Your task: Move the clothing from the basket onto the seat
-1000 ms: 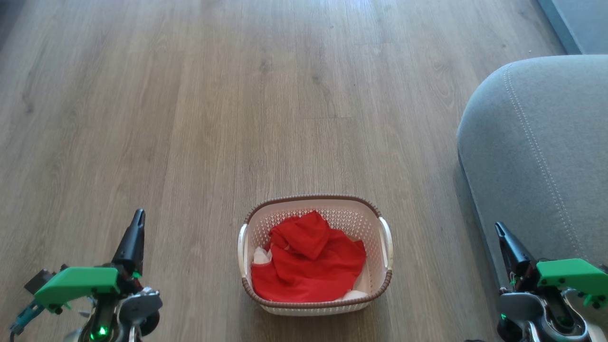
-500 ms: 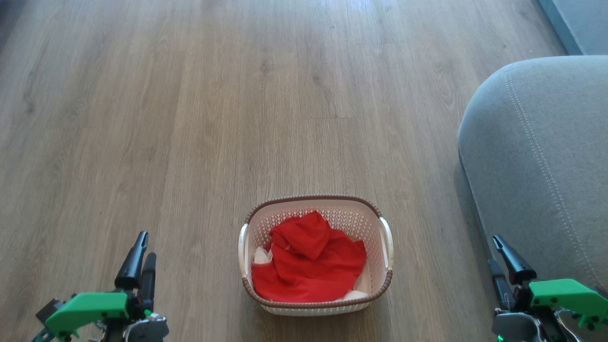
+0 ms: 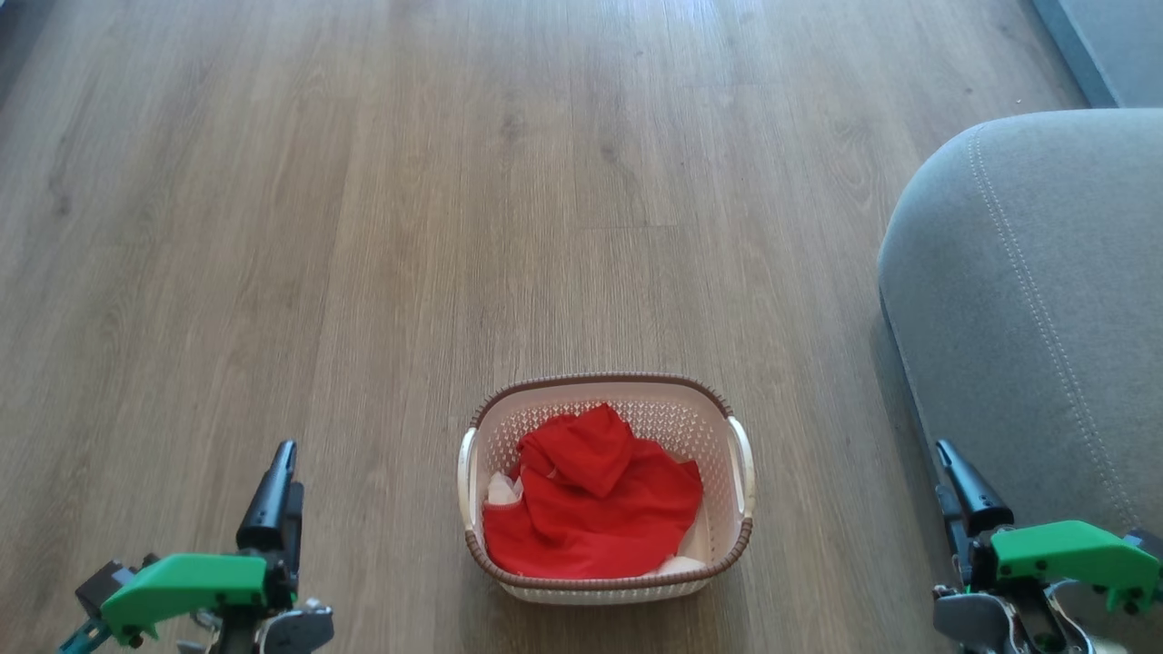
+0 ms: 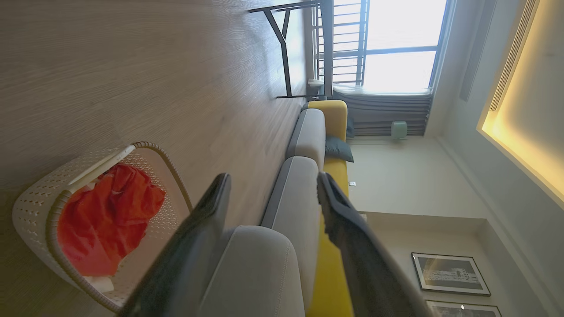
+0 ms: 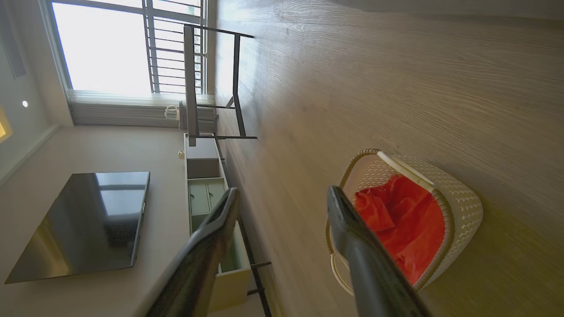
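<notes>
The cream basket (image 3: 738, 472) stands on the wooden floor in the lower middle of the head view, with the red clothing (image 3: 591, 509) crumpled inside it. The grey seat (image 3: 1036, 300) rises to its right. My left gripper (image 3: 284, 480) hangs open to the left of the basket, well apart from it. My right gripper (image 3: 945, 470) is open at the seat's near left edge, well to the right of the basket. The left wrist view shows my left gripper (image 4: 273, 178) open and empty, with the basket (image 4: 35, 207), the clothing (image 4: 105, 211) and the seat (image 4: 295, 198). In the right wrist view my right gripper (image 5: 283, 191) stands open beside the basket (image 5: 460, 202) and the clothing (image 5: 405, 220).
Wooden floor (image 3: 454, 227) stretches ahead and to the left. A black-legged table (image 5: 211, 88) stands by the window. A low cabinet (image 5: 205, 189) and a dark screen (image 5: 83, 220) line one wall. The sofa has a yellow back (image 4: 328, 114).
Both grippers have gone from shut to open. Both arms have sunk a little lower in the head view. The basket and clothing have not moved.
</notes>
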Robot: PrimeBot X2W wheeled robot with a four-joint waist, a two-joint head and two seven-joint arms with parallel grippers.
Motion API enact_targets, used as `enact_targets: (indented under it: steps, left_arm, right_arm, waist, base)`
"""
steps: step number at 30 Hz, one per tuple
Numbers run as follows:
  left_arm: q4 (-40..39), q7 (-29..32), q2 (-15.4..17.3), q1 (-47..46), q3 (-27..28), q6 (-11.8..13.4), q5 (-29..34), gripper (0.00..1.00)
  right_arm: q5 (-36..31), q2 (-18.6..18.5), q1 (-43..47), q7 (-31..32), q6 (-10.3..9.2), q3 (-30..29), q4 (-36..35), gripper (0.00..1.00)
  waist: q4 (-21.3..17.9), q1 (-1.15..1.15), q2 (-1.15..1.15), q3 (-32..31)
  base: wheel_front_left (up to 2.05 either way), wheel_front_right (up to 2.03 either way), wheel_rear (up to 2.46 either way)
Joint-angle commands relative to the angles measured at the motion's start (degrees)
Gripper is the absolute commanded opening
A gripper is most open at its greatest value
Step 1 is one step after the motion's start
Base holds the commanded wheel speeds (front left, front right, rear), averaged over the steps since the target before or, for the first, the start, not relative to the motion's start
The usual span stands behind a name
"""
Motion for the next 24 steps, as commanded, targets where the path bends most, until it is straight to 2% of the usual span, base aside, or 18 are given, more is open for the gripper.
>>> enact_targets:
  steps: [1,11,24]
  left_arm:
    - [-2.08,-0.55,0.90,-2.58,-0.12,-0.03,0.99,1.00]
    - [-2.70,-2.50,1.30,-2.58,-0.83,0.18,9.21,1.00]
    - [-3.97,-5.21,2.09,-2.49,-2.24,-0.06,22.54,1.00]
  right_arm:
    - [-1.08,-1.41,-1.61,-0.57,0.19,0.53,-2.38,1.00]
    - [-10.91,-2.25,-1.82,-2.51,0.26,2.12,-4.38,1.00]
    - [-25.01,-5.05,-2.64,-5.19,0.37,6.66,-5.93,1.00]
  waist:
    - [0.01,0.00,0.00,0.00]
    - [0.13,0.00,0.00,0.04]
    - [0.23,0.00,0.00,0.07]
  base:
    - [0.00,0.00,0.00]
    - [0.00,0.00,0.00]
    - [0.00,0.00,0.00]
